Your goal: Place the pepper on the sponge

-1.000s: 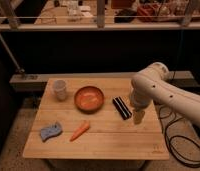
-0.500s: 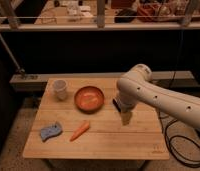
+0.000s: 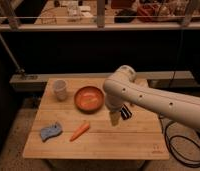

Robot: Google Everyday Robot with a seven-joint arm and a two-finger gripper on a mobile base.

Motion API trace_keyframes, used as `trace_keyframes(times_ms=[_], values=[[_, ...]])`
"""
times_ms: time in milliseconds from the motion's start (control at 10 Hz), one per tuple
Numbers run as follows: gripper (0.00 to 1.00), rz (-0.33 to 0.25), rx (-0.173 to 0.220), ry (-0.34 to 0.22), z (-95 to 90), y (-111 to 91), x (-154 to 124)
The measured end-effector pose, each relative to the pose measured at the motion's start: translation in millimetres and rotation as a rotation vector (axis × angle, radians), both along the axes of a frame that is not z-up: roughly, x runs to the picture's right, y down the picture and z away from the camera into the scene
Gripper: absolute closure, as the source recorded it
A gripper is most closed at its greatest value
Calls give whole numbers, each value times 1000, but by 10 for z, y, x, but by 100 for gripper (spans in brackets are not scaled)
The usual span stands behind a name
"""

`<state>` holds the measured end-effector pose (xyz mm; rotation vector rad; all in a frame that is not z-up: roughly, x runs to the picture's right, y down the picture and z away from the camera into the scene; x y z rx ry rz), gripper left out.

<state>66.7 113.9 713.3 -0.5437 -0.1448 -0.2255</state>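
The pepper (image 3: 80,131), a slim orange tapered vegetable, lies on the wooden table (image 3: 128,142) in front of the bowl. The sponge (image 3: 51,131), a flat light-blue pad with wavy edges, rests to the pepper's left, apart from it. My gripper (image 3: 114,119) hangs from the white arm well above the table, to the right of the pepper and at about a pepper's length from it. It holds nothing that I can see.
An orange-red bowl (image 3: 89,98) sits at the table's middle back, a small white cup (image 3: 60,89) to its left. A black rectangular bar (image 3: 125,112) lies right behind the gripper, partly hidden. Black cables (image 3: 179,145) lie on the floor to the right.
The arm has swung to the left across the table, bringing the gripper from beside the black bar toward the pepper. The objects on the table have not moved.
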Motion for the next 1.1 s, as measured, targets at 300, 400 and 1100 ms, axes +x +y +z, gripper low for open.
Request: trace_keyframes(times_ms=[300,400,1100], values=[[20,-32,1,-35,75,45,-155],[20,-44,-5,-55,109,86,-344],[20,-113,-13,-143,322,304,-884]])
